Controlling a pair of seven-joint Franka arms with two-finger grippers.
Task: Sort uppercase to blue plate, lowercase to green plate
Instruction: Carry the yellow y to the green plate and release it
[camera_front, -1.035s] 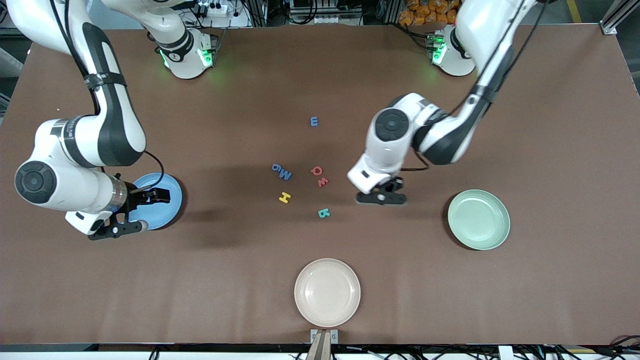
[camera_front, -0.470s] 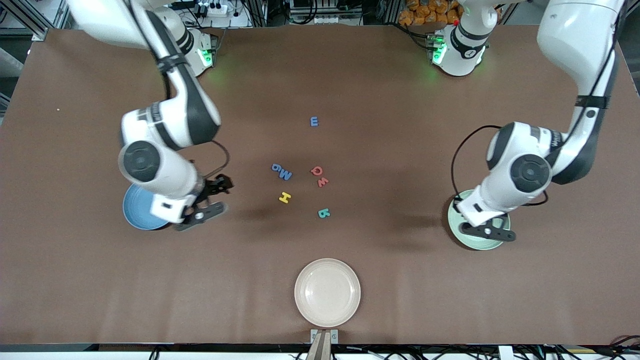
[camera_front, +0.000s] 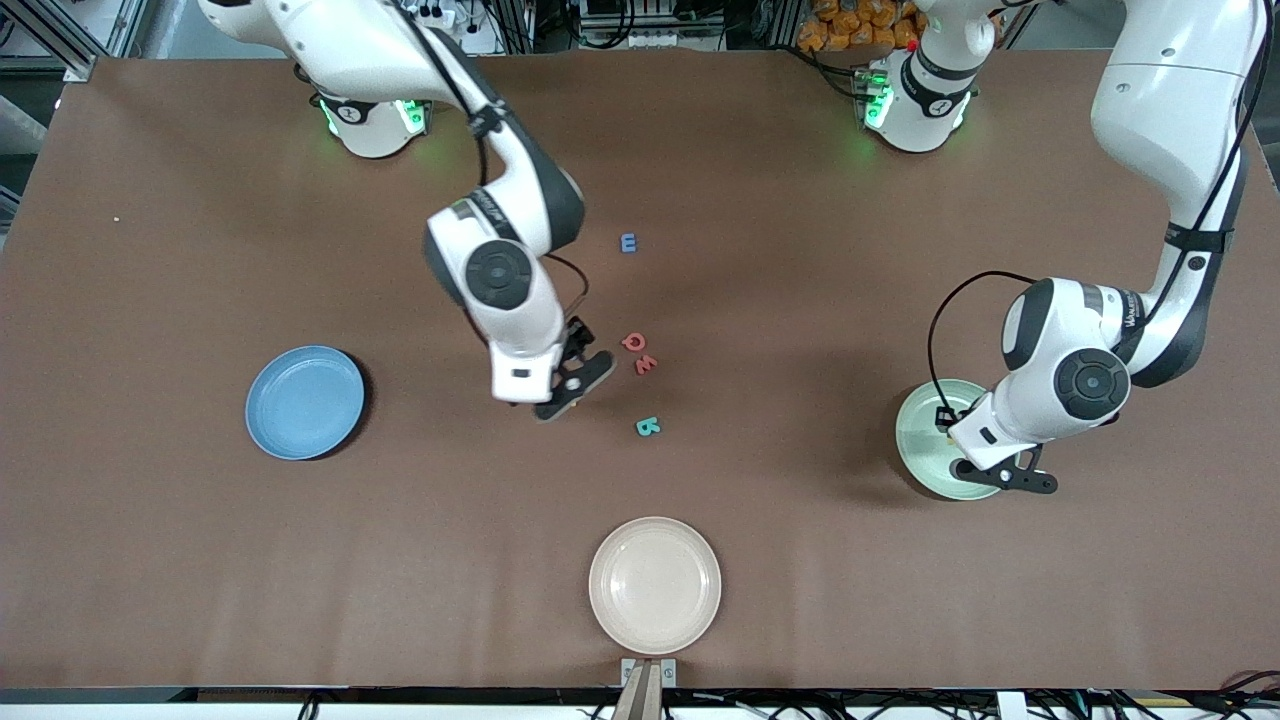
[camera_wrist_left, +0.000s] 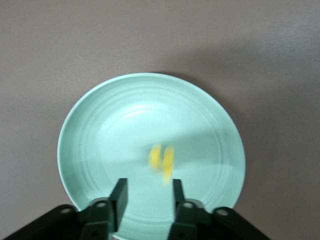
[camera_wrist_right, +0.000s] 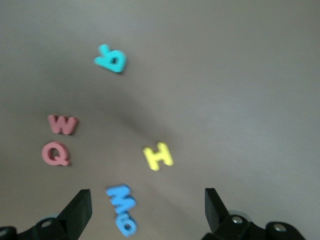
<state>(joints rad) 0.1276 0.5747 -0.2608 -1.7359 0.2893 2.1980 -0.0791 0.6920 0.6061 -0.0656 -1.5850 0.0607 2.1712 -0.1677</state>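
Over the letter cluster I held the right end effector wide open and empty, yellow H and blue M directly below. My left end effector, partly open, hung over the green plate, yellow h blurred beneath. The blue plate sat empty.

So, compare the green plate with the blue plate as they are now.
The green plate holds a small yellow letter; the blue plate holds nothing. The left gripper is over the green plate, no gripper over the blue plate. Each lies toward a different arm's end. Both are round, shallow and similar in size.
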